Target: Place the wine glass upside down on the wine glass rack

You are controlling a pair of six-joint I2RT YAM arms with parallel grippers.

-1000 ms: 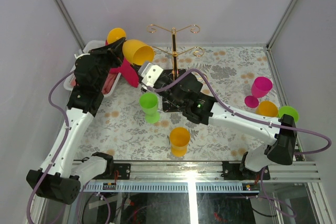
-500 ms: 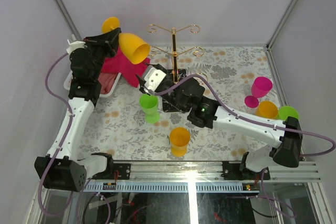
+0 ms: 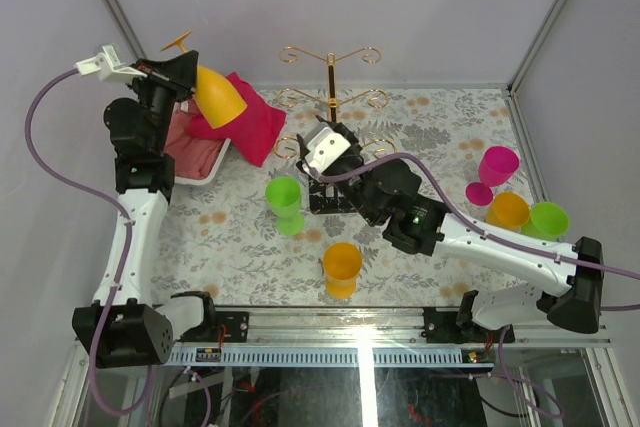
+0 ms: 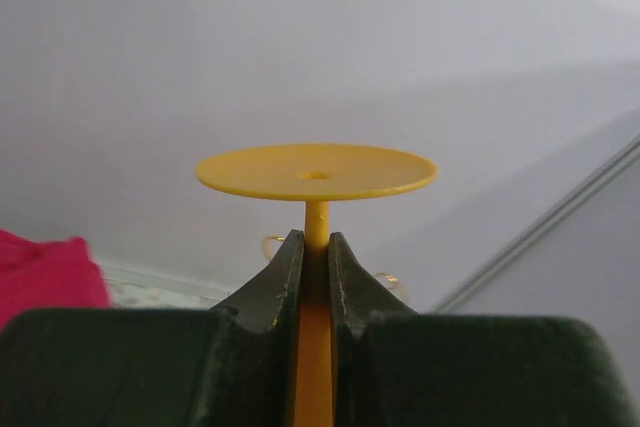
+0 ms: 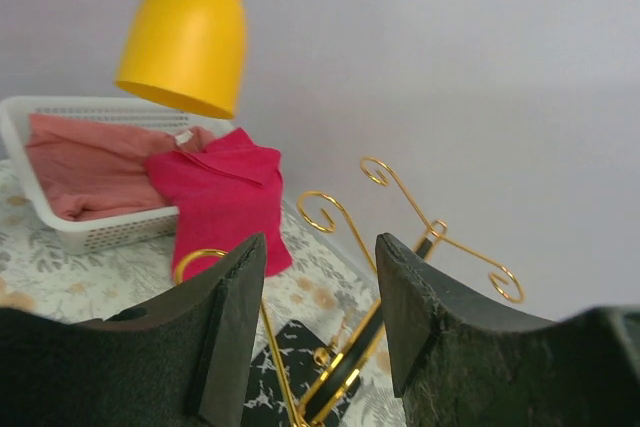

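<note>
Lifted wine glass [image 3: 215, 97] hangs well left of rack [image 3: 330, 87].

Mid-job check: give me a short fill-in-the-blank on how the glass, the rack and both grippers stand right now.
1. The left gripper is shut on the ____ of the yellow wine glass.
2. That glass is held with its round foot pointing ____.
3. The right gripper, close to the wine glass rack, holds nothing and is ____.

Missing words: stem; up; open.
</note>
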